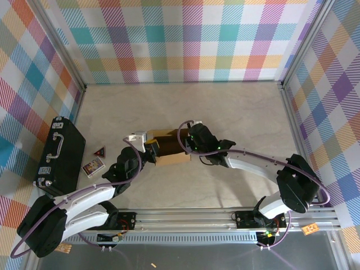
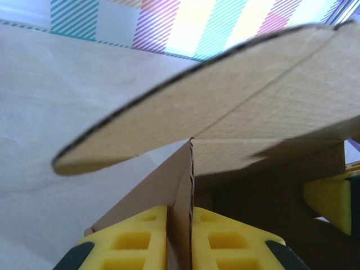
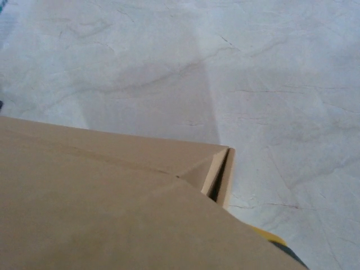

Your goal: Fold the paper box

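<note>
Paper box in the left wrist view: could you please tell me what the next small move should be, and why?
Probably press the rounded flap down toward the paper box. The left end effector pinches an upright wall, while that flap arches above it, untucked, and a corner gap stands open.

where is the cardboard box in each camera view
top external: paper box near the middle of the picture.
left wrist: fills the centre and right, with one wall pinched in the left gripper at the bottom edge.
right wrist: covers the lower left, its corner pointing right.
shared landmark: the pale table lies beyond the box in all three.
</note>
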